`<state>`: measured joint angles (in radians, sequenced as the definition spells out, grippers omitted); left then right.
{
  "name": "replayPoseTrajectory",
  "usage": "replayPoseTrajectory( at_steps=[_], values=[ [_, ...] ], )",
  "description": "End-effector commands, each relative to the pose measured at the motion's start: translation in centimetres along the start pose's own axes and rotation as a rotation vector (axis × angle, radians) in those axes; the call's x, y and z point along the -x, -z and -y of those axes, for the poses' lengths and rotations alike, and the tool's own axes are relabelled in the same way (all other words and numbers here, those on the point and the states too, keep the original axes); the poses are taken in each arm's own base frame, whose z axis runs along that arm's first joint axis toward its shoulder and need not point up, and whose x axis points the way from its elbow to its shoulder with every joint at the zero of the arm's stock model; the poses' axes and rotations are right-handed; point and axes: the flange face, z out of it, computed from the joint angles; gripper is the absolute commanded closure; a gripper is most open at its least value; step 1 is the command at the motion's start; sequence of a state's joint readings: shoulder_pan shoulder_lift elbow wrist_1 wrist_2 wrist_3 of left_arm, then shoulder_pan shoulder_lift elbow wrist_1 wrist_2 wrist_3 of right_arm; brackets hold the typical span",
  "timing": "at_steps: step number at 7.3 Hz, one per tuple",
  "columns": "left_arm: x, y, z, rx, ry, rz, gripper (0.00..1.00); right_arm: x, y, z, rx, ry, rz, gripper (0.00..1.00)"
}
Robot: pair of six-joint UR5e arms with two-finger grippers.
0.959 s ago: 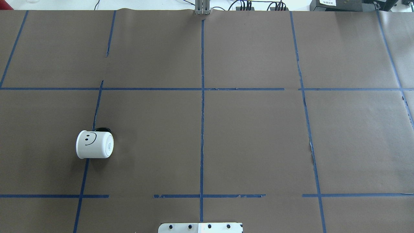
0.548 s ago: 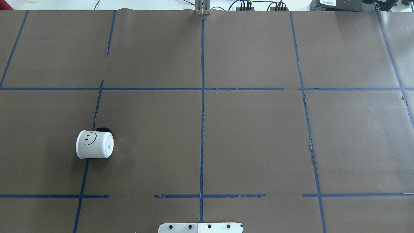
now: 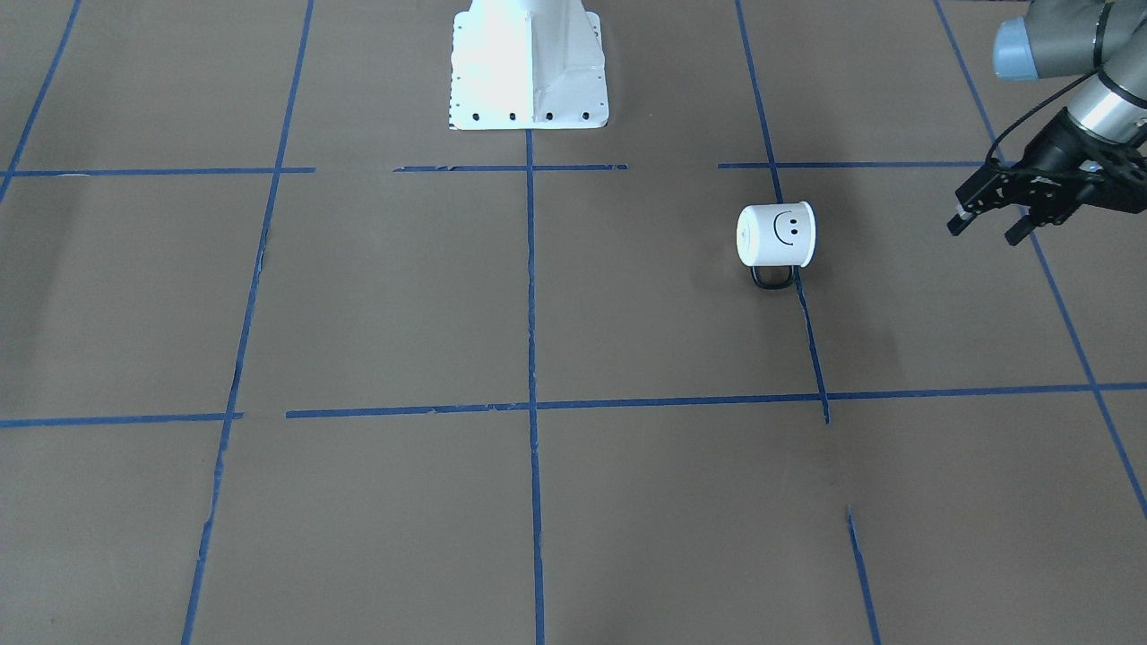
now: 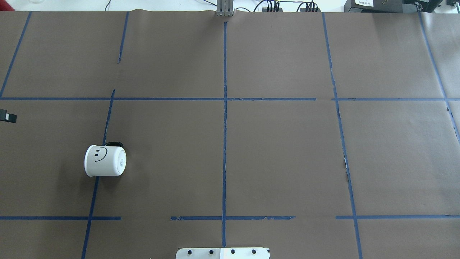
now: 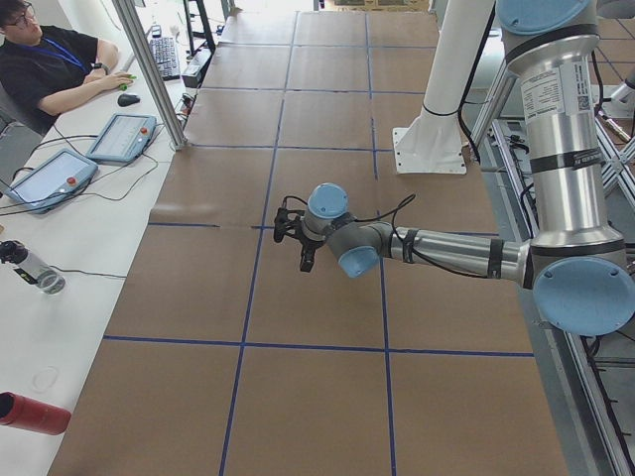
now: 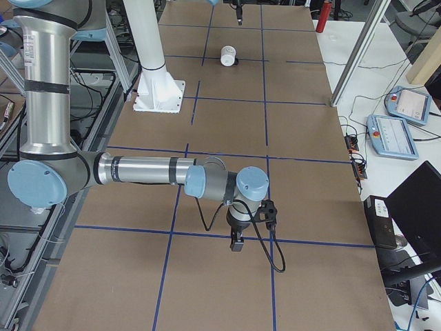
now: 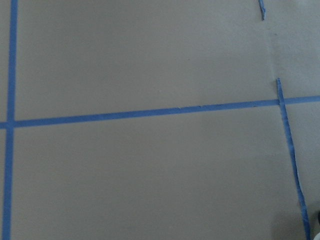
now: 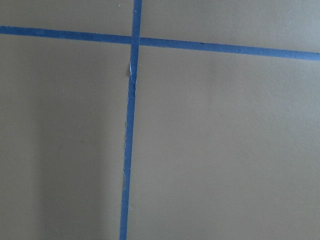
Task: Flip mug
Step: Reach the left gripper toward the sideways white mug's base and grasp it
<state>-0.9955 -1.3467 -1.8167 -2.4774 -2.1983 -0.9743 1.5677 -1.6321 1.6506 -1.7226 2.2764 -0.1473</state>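
The white mug (image 4: pixel 105 160) with a black smiley face lies on its side on the brown paper at the left of the table. Its flat base faces the table's middle. Its black handle (image 3: pixel 772 278) points away from the robot. It also shows in the exterior right view (image 6: pixel 228 55). My left gripper (image 3: pixel 986 224) hovers open and empty beyond the mug, toward the table's left end. Only its tip (image 4: pixel 8 117) shows in the overhead view. My right gripper (image 6: pixel 236 243) hangs over the table's right part, far from the mug. It is open.
Blue tape lines (image 4: pixel 224 126) divide the brown paper into squares. The white robot base plate (image 3: pixel 529 63) stands at the robot's side of the table. An operator (image 5: pixel 50 69) sits at a side desk with tablets (image 5: pixel 45 178) across the table from the robot.
A tip of my left gripper has come into the overhead view at its left edge. The mug has not moved.
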Motion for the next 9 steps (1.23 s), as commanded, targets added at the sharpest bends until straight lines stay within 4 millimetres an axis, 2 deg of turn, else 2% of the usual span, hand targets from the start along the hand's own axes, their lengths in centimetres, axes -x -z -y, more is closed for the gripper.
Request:
replayPoseTrajectory(
  at_steps=[1, 2, 3, 4, 6, 7, 9],
  values=[
    [-3.7, -2.9, -5.2, -0.017, 0.084, -0.128, 0.00, 0.0, 0.0, 0.0, 0.000, 0.000, 0.000, 0.00],
    [-5.4, -4.7, -6.8, -0.036, 0.154, -0.143, 0.00, 0.0, 0.0, 0.0, 0.000, 0.000, 0.000, 0.00],
    [-6.9, -5.5, -7.1, -0.068, 0.208, -0.167, 0.00, 0.0, 0.0, 0.0, 0.000, 0.000, 0.000, 0.00],
    [-8.6, -5.3, -6.7, -0.085, 0.247, -0.286, 0.00, 0.0, 0.0, 0.0, 0.000, 0.000, 0.000, 0.00],
    [-10.4, -8.3, -5.2, -0.087, 0.265, -0.364, 0.00, 0.0, 0.0, 0.0, 0.000, 0.000, 0.000, 0.00],
    [-11.0, -8.9, -4.9, -0.083, 0.271, -0.371, 0.00, 0.0, 0.0, 0.0, 0.000, 0.000, 0.000, 0.00],
    [-10.8, -10.3, -6.8, -0.047, 0.245, -0.408, 0.00, 0.0, 0.0, 0.0, 0.000, 0.000, 0.000, 0.00]
  ],
)
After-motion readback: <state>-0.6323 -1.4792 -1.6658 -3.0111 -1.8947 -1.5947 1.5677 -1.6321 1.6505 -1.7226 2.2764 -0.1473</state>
